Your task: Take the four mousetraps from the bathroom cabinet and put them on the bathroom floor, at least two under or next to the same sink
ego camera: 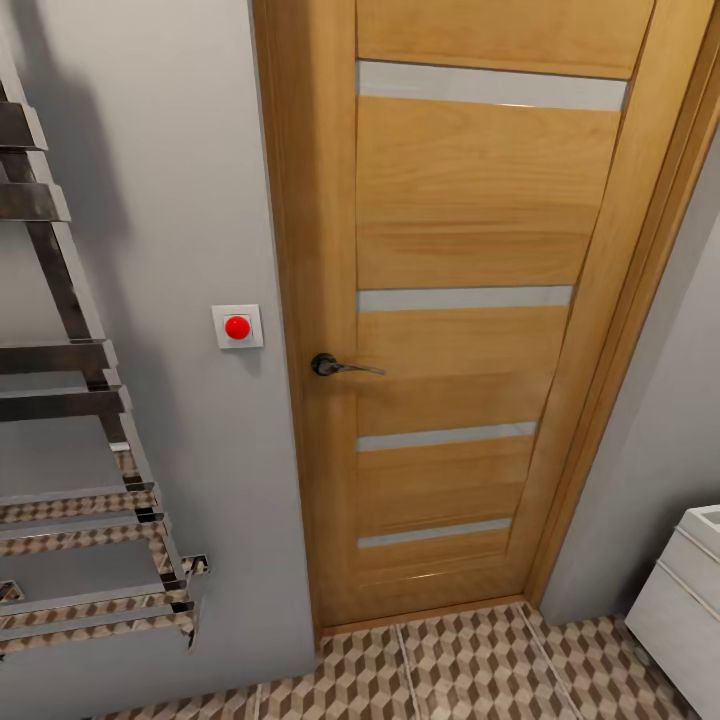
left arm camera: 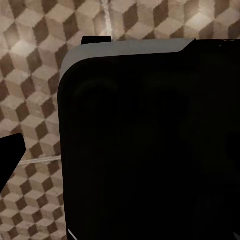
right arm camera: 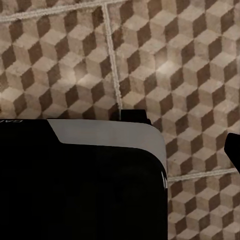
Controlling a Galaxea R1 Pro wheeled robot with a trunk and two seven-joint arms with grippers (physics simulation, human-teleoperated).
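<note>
Head view: faced a closed wooden door [ego camera: 450, 300] with dark lever handle [ego camera: 335, 366], grey wall, red button on a white wall plate [ego camera: 238, 327], chrome towel rail [ego camera: 70, 400] at left. Strip of the bathroom floor [ego camera: 470, 665] with cube-pattern tiles along the bottom. White vanity corner [ego camera: 680, 600] at lower right, probably the unit under the sink; basin itself cropped. No mousetraps in sight here, nothing lying on the visible tiles. Judged as early or in transit: no trap seen placed, fetching and placing apparently all left to do.

Left wrist view: looked straight down at the cube tiles and grout lines, past a large black body with a grey edge [left arm camera: 145, 140]. Dark tip at the frame edge [left arm camera: 10, 155], possibly a finger. Arm apparently hanging low, pointed at floor. Left gripper opening: cannot tell.

Right wrist view: same downward pose, tiled floor [right arm camera: 165, 60] above a black housing with pale rim [right arm camera: 80, 185]. Small dark tip at the side [right arm camera: 234, 147]. Right gripper width: cannot tell; nothing visibly held.
</note>
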